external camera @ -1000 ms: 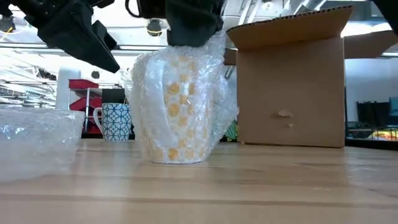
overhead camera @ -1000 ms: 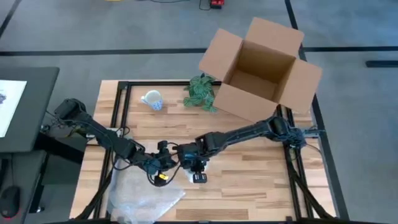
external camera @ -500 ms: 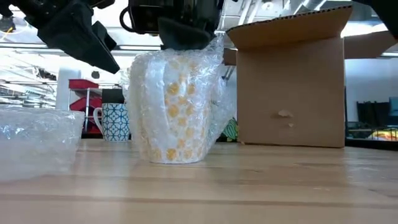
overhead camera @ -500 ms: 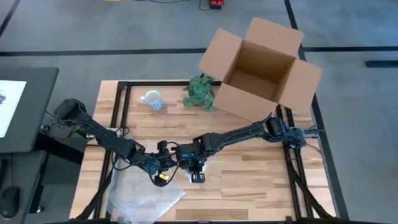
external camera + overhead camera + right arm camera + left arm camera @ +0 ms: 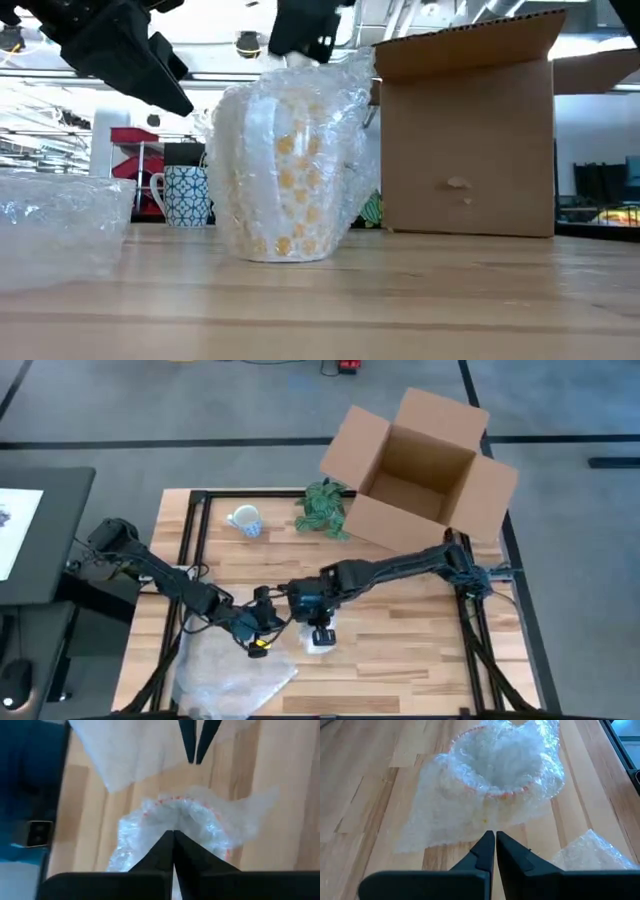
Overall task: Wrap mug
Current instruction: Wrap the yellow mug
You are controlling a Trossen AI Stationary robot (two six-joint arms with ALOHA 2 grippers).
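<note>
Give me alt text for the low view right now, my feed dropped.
A yellow-dotted mug wrapped in bubble wrap stands upright on the wooden table, with the right gripper just above its top. The left gripper hangs at upper left; a patterned mug and a cardboard box stand behind, and loose wrap lies at left.

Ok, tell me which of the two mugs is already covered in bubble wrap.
The yellow-dotted mug in the middle of the table, under the right gripper. The blue-patterned mug near the table's far edge stands bare.
</note>
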